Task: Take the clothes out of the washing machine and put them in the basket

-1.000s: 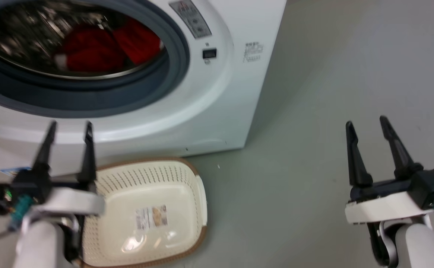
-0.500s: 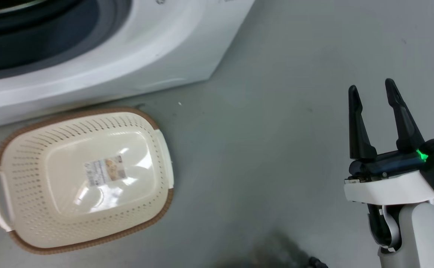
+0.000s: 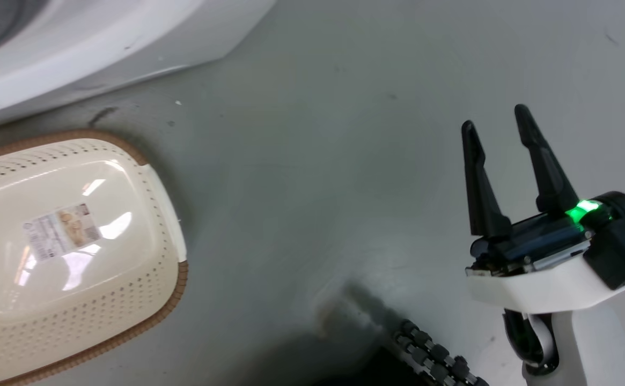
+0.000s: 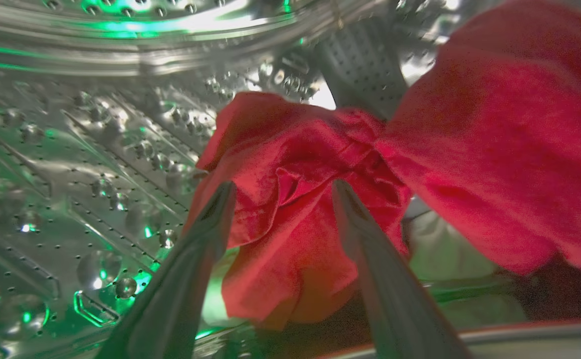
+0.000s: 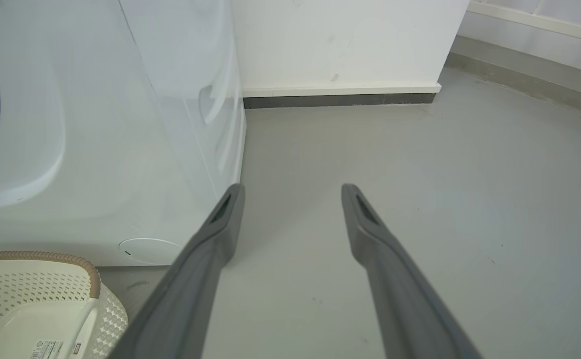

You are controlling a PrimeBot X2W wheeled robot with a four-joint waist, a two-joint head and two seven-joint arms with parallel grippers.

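In the left wrist view my left gripper is open inside the washing machine's steel drum, its fingers straddling a fold of the red clothes. A second red piece lies to the right, over a pale fabric. The white washing machine fills the head view's top left, and its side is in the right wrist view. The cream basket with brown rim stands on the floor below it, also seen as basket. My right gripper hangs open over bare floor, right gripper.
Grey floor stretches right of the machine to a white wall with a dark skirting. A black ribbed part of my base shows at the bottom edge of the head view.
The head camera has swung down and right, so machine and basket slid to the upper left. The left gripper has left the head view. The right gripper stays open.
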